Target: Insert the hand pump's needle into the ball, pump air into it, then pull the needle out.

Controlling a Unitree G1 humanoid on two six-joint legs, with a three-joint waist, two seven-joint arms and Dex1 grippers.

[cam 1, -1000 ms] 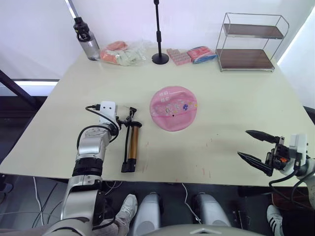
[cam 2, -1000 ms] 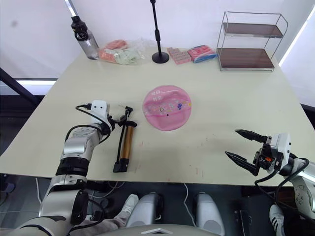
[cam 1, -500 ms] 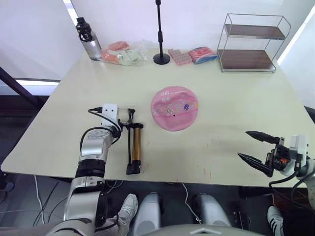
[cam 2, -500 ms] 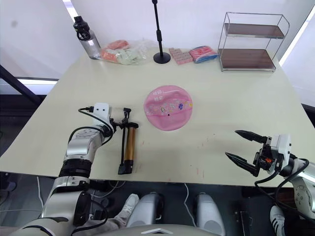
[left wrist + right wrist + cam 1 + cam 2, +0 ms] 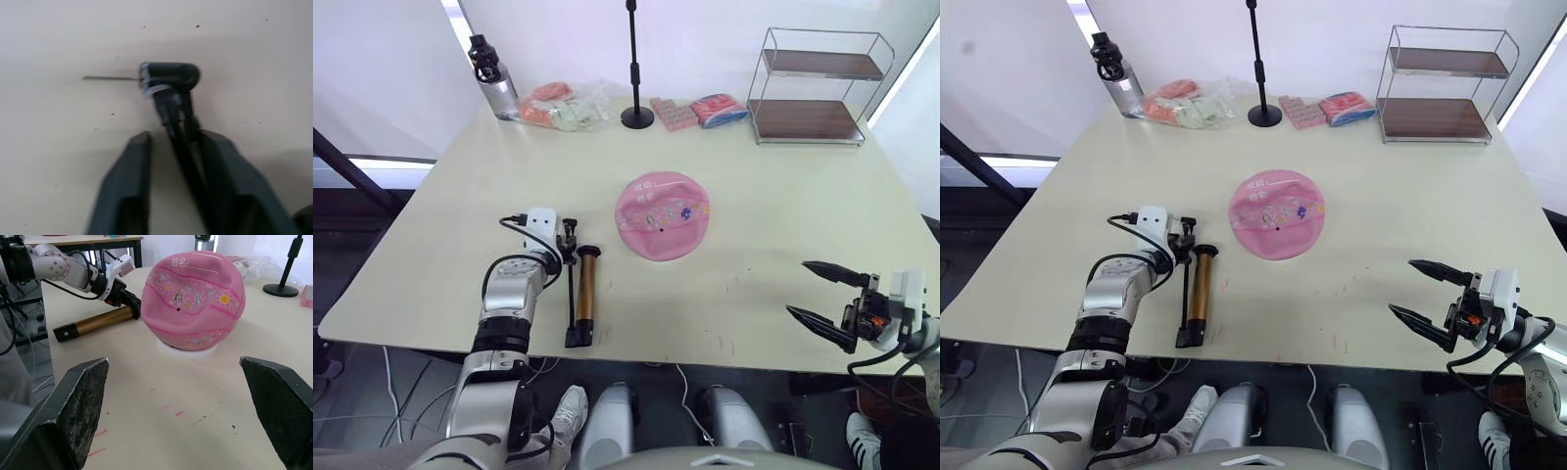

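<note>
Left wrist view shows the left gripper (image 5: 171, 147) with its 2 fingers a little apart around the thin black hose (image 5: 183, 161), not clearly pressing it; the needle (image 5: 110, 78) lies flat on the table (image 5: 783, 196). Beside this gripper, the hand pump (image 5: 584, 294) lies near the front edge. The pink ball (image 5: 662, 215) sits on a white ring at the middle. The right gripper (image 5: 830, 299) hovers wide open and empty, well apart from the ball.
</note>
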